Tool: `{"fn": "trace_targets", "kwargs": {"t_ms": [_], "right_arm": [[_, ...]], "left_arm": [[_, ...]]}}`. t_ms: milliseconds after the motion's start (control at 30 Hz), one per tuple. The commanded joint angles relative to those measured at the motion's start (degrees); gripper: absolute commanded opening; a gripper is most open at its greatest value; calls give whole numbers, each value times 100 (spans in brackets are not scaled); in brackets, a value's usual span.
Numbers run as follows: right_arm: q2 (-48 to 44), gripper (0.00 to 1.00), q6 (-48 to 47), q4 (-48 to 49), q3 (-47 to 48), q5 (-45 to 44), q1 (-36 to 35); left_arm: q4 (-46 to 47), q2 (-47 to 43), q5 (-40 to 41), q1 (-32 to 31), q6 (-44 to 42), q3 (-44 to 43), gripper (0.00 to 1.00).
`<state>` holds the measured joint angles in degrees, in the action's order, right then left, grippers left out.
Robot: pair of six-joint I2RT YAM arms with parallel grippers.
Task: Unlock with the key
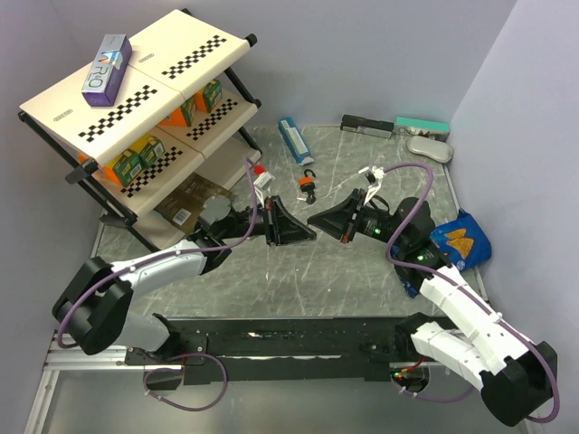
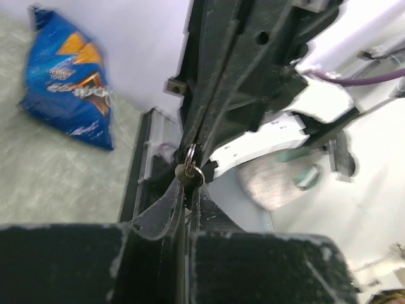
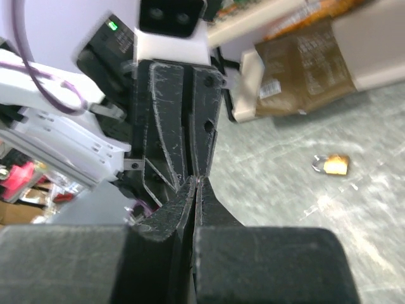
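My two grippers meet tip to tip over the middle of the table. The left gripper (image 1: 308, 235) (image 2: 188, 185) is shut on the key (image 2: 188, 173), a small round head with a thin metal ring. The ring runs up into the shut fingers of the right gripper (image 1: 315, 220) (image 3: 198, 182), which faces it. In the right wrist view the key is hidden between the pads. An orange padlock (image 1: 309, 185) lies on the table just beyond the grippers. A small brass padlock (image 3: 335, 164) lies on the table apart from both.
A tilted shelf rack (image 1: 136, 108) with drink cartons fills the back left, a brown packet (image 1: 190, 199) beneath it. A blue snack bag (image 1: 461, 240) lies at the right beside the right arm. A blue tube (image 1: 294, 140) and a white case (image 1: 430, 147) lie along the back.
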<state>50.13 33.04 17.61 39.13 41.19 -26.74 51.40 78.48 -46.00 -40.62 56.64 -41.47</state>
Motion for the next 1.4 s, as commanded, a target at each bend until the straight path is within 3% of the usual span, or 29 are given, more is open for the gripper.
{"fn": "trace_targets", "kwargs": {"t_ms": [0,100,133,333,433,533,667,1033,1367], "right_arm": [[-188,0,-543,-828,472,-137,-15],[-214,13,-781,-1539,683,-277,-15],[-231,21,-807,-1724,735,-356,-7],[-214,47,-791,-2797,1148,-594,-7],[-135,54,-633,-2947,1175,-568,-15],[-48,55,-239,-2720,1018,-376,-24],[111,52,246,-2183,701,-322,-155],[910,40,686,-1893,622,-401,-578],[1139,36,1003,-1515,446,-384,-657]], "left_arm": [[-2094,-552,415,-25,-1685,-570,1],[-3975,-754,1003,-34,-2899,-1027,1],[-4284,-798,1179,-34,-3096,-1099,1],[-5621,-992,2006,-183,-4037,-1389,1],[-6403,-887,2077,-385,-4678,-1740,1],[-7079,-755,2270,-587,-5355,-1996,1],[-7285,-702,2630,-736,-5804,-2023,1],[-7196,-702,3351,-1088,-5972,-1856,1],[-7223,-685,3615,-1229,-6007,-1812,1]]}}
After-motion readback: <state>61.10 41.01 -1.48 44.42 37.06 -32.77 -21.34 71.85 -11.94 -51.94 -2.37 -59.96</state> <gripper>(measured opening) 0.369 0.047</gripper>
